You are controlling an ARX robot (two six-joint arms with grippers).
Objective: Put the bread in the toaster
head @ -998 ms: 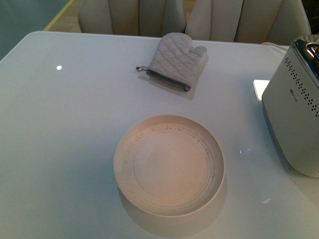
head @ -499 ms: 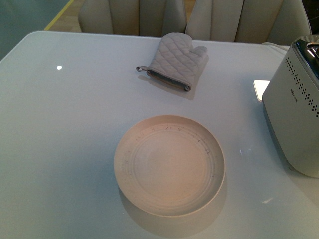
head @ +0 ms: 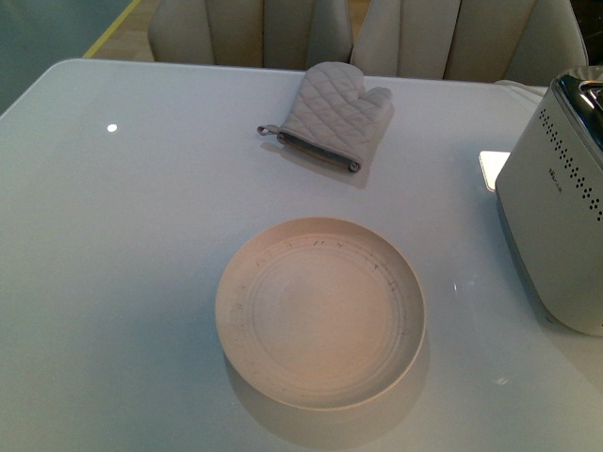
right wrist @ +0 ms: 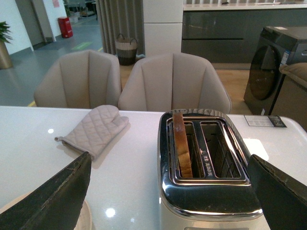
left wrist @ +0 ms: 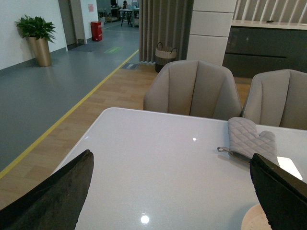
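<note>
Both arms raised clear of the table (head: 113,282). Left gripper (left wrist: 168,201) fingers spread wide, empty; right gripper (right wrist: 168,191) likewise, above the toaster (right wrist: 206,182). Bread (right wrist: 182,146) upright in one toaster slot, other slot empty. Plate (head: 320,311) bare.

Glossy white table (head: 141,235) – mirrors lamps. Matt, ringed ceramic-looking plate (head: 320,313). Quilted cloth mitt (head: 332,115). Perforated metal toaster (right wrist: 206,167), shiny chrome top – brown-crusted bread (right wrist: 182,143).

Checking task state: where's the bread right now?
In the right wrist view the bread stands upright in one slot of the toaster, the slot nearer the oven mitt. The plate in the front view holds nothing.
</note>
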